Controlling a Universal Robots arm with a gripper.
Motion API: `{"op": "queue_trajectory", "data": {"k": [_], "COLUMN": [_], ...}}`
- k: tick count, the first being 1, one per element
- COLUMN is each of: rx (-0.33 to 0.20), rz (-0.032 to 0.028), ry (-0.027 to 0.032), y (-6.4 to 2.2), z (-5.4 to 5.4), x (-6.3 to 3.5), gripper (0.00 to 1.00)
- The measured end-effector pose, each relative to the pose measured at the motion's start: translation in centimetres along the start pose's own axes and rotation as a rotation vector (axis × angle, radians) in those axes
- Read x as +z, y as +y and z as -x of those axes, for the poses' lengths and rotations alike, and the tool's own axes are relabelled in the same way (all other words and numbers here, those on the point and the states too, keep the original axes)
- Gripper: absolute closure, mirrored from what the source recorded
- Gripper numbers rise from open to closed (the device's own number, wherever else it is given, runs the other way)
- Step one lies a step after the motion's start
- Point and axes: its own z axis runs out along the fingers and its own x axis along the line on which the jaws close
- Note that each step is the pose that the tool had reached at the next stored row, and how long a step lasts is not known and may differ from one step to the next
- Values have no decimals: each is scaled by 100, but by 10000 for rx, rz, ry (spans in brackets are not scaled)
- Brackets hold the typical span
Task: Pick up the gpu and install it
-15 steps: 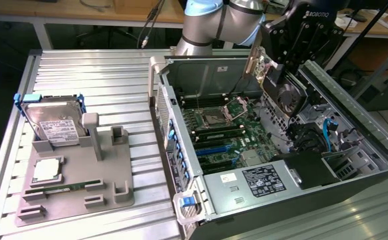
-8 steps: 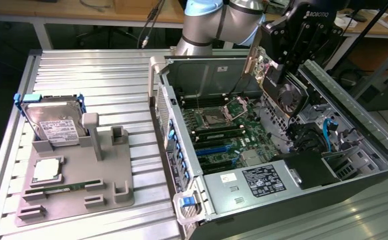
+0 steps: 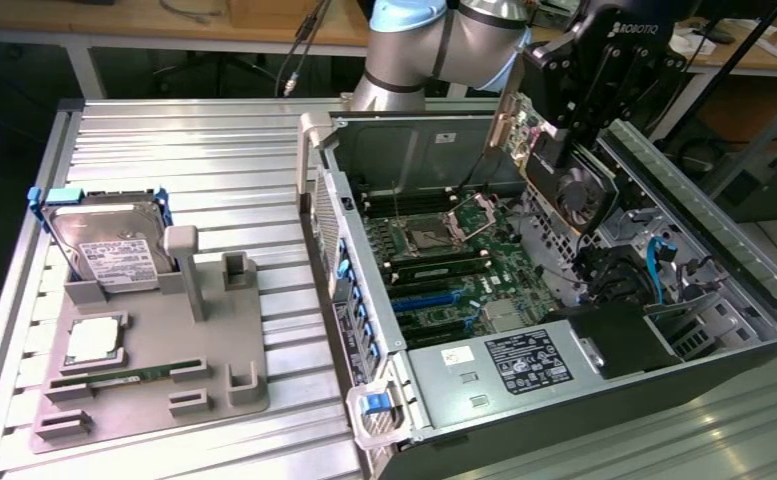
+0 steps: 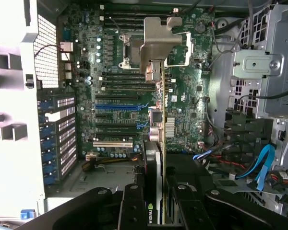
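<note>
The gpu (image 3: 564, 175) hangs tilted over the open computer case (image 3: 361, 260), its round black fan (image 3: 583, 192) facing the exterior camera and its silver end bracket (image 3: 508, 120) toward the case's rear wall. My gripper (image 3: 578, 110) is shut on the card's upper edge. In the wrist view the gpu (image 4: 156, 143) appears edge-on between my gripper (image 4: 157, 211) fingers (image 4: 132, 206), with its bracket (image 4: 161, 40) out ahead. The card floats above the motherboard (image 4: 115, 96), turned crosswise to the blue and black expansion slots (image 4: 117, 108), and is not touching them.
A grey fixture (image 3: 161, 350) on the slatted table holds a hard drive with blue rails (image 3: 108, 240), a CPU (image 3: 95, 340) and a green memory stick (image 3: 135, 375). Inside the case are the power supply (image 3: 522, 365), blue cables (image 3: 658, 265) and drive bays (image 4: 269, 67).
</note>
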Motion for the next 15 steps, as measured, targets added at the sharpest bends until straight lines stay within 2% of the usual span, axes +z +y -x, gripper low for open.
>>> {"op": "queue_trajectory", "data": {"k": [15], "rx": [-375], "rz": [13], "ry": [-39], "y": [0], "z": [0], "x": [0], "gripper": [73]}}
